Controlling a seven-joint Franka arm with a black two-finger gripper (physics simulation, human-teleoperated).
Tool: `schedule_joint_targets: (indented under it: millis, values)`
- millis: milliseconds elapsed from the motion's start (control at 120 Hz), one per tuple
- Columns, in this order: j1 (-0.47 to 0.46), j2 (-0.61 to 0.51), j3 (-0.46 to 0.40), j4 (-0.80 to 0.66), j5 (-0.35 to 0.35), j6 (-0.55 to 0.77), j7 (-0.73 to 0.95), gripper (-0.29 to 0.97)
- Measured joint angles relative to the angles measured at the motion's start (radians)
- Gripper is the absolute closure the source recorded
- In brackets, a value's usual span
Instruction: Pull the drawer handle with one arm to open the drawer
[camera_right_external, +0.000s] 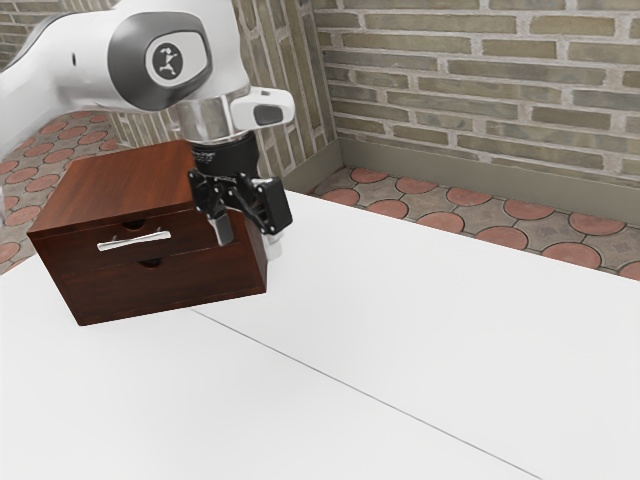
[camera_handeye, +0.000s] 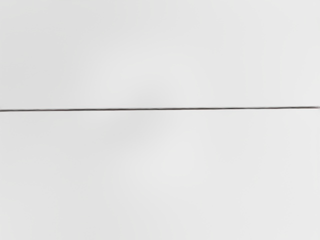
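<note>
A dark brown wooden drawer box (camera_right_external: 130, 190) stands on the white table (camera_right_external: 420, 340) at the exterior view's left. Its front face carries a thin silver bar handle (camera_right_external: 133, 240), and the drawer front looks flush with the box. My black gripper (camera_right_external: 248, 232) hangs pointing down at the box's front right corner, to the right of the handle and apart from it. Its fingers (camera_right_external: 222, 228) stand open with nothing between them. In the wrist view a dark table seam (camera_handeye: 160, 108) runs straight across the white tabletop under my hand.
A brick wall (camera_right_external: 480, 70) and a cobbled floor (camera_right_external: 520, 215) lie behind the table. The same thin seam (camera_right_external: 360, 392) crosses the tabletop diagonally in the exterior view. White table surface stretches to the right of and in front of the box.
</note>
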Motion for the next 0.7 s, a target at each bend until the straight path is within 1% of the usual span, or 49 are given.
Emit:
schedule_joint_targets:
  millis: [258, 283, 350, 425, 583, 642, 700]
  values:
    - [0.008, -0.001, 0.0, 0.003, -0.001, 0.0, -0.001, 0.0]
    - [0.007, -0.005, 0.001, 0.018, -0.002, -0.003, -0.001, 0.0]
    - [0.009, -0.029, 0.004, 0.116, -0.003, -0.033, -0.002, 0.0]
    - [0.009, -0.048, 0.007, 0.15, -0.005, -0.068, -0.001, 0.0]
    - [-0.001, -0.068, 0.011, 0.144, -0.015, -0.111, 0.005, 0.0]
    - [-0.013, -0.093, 0.041, 0.13, -0.017, -0.127, 0.014, 0.0]
    - [-0.001, -0.106, 0.061, 0.1, -0.017, -0.139, 0.026, 0.0]
